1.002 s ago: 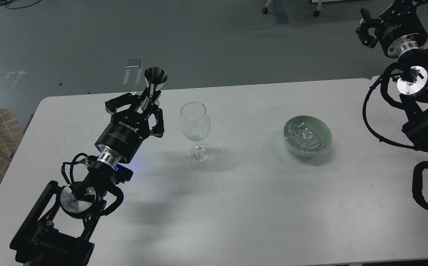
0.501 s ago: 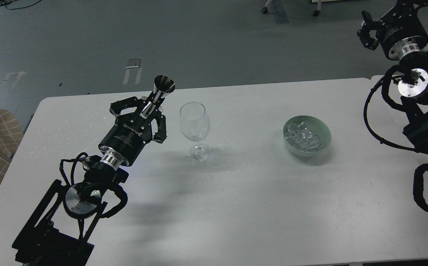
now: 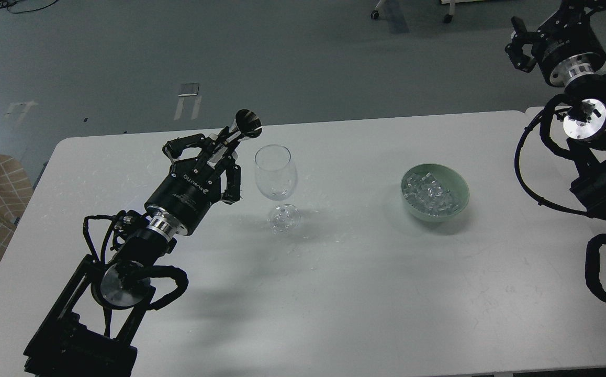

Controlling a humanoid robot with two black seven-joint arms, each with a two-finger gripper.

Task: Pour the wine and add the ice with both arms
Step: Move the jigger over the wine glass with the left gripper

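The left arm (image 3: 125,262) rises from the lower left corner over the worktop (image 3: 334,293) and slants up and to the right, its silver wrist ring below the black cylindrical body of the left hand (image 3: 224,149), whose black fingers (image 3: 234,184) are closed round a slim metal stem that it holds tilted to the right. The right arm (image 3: 591,157) stands at the worktop's right edge, looped with black cables, a silver joint cap facing the camera. The right hand (image 3: 520,44) is raised high beyond the worktop's far right corner, off the surface, its dark prongs too small to tell whether they are spread or closed.
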